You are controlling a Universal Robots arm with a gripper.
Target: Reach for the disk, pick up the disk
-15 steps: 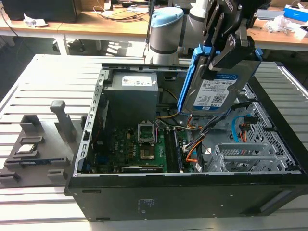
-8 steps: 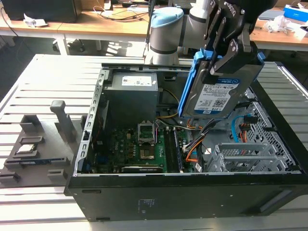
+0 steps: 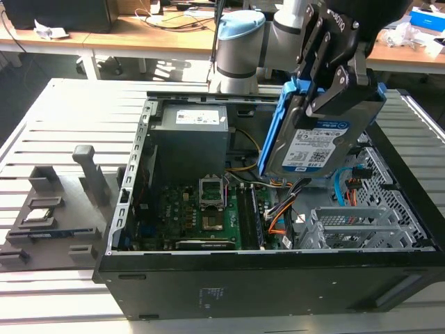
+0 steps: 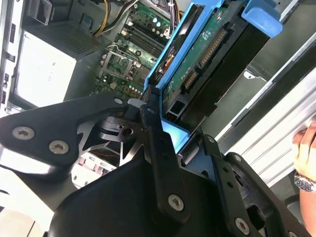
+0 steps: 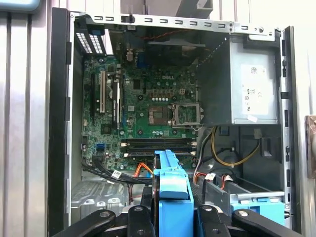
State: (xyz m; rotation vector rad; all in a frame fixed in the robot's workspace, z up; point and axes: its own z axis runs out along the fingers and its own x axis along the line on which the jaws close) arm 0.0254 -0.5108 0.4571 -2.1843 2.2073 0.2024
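Slatted metal bench (image 3: 42,118) carried an open computer case (image 3: 278,278) nearest the exterior view. Above its drive bay, the end effector (image 3: 334,76) was clamped on the disk (image 3: 316,142), lifted clear, tilted so its label faced outward.

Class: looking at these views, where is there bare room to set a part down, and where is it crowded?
Free: slatted table behind the grey fixture. Crowded: the open computer case, where the tool holds the disk above the motherboard and cables.
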